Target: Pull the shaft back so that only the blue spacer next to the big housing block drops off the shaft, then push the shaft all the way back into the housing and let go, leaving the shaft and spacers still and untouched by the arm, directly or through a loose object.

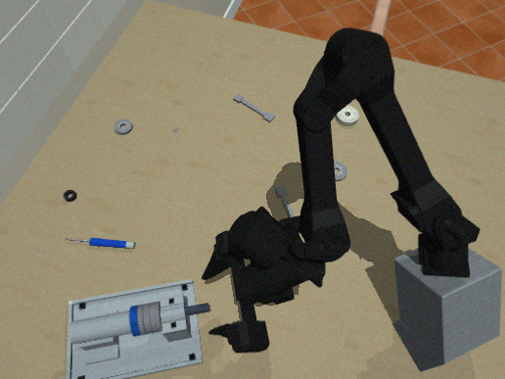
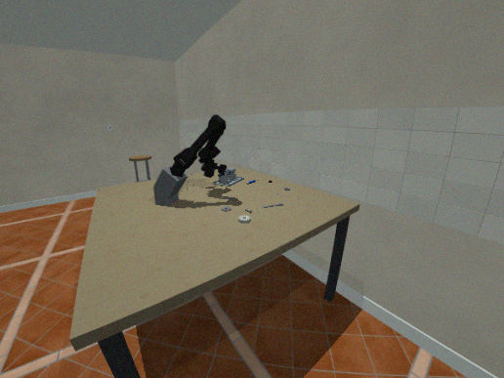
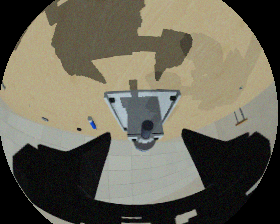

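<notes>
A white base plate (image 1: pixel 147 353) (image 2: pixel 235 182) (image 3: pixel 119 105) lies at the table's near left. On it the light grey housing (image 1: pixel 95 326) carries the shaft. A blue spacer (image 1: pixel 133 320) sits against the housing, with grey spacers (image 1: pixel 150 317) right beside it. The shaft's dark end (image 1: pixel 198 308) sticks out past the small support block. The wrist view looks at the shaft (image 3: pixel 146 126) end-on. My gripper (image 1: pixel 221 299) (image 2: pixel 221 170) (image 3: pixel 147 134) is open and empty. It hangs just to the right of the shaft's end, one finger on each side of its line, touching nothing.
A blue screwdriver (image 1: pixel 112 242), a black ring (image 1: pixel 68 193), a grey washer (image 1: pixel 123 123), a flat bar (image 1: pixel 253 107), a white washer (image 1: pixel 347 115), another grey washer (image 1: pixel 340 170) and a bolt (image 1: pixel 284 200) lie about the table. The arm's grey pedestal (image 1: pixel 447 311) stands at the right.
</notes>
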Robot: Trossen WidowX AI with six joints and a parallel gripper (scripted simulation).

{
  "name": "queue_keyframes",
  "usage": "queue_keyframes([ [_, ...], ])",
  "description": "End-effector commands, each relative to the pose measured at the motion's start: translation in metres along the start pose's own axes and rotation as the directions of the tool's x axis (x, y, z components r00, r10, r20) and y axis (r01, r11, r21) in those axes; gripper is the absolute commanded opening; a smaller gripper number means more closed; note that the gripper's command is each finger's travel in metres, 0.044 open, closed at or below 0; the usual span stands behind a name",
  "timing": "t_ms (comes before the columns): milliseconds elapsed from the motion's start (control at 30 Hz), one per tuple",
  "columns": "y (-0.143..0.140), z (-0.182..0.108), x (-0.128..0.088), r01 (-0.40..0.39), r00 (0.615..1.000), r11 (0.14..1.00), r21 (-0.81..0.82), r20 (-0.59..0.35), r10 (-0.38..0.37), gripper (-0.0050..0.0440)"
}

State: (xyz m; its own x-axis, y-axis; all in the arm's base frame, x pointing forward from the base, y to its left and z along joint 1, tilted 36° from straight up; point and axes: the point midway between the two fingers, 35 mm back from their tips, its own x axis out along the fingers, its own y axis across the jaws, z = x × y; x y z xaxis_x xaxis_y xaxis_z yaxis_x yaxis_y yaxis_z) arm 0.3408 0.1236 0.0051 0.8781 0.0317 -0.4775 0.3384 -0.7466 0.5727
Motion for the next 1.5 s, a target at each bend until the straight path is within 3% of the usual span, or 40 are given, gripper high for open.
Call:
queue_keyframes([
  [0, 0.000, 0.001, 0.007, 0.001, 1.000, 1.000, -0.005, 0.003, -0.001, 0.0440],
  [533, 0.000, 0.001, 0.029, 0.001, 1.000, 1.000, -0.005, 0.002, 0.000, 0.0440],
  [1467, 0.000, 0.001, 0.030, 0.000, 1.000, 1.000, -0.005, 0.002, 0.000, 0.0440],
])
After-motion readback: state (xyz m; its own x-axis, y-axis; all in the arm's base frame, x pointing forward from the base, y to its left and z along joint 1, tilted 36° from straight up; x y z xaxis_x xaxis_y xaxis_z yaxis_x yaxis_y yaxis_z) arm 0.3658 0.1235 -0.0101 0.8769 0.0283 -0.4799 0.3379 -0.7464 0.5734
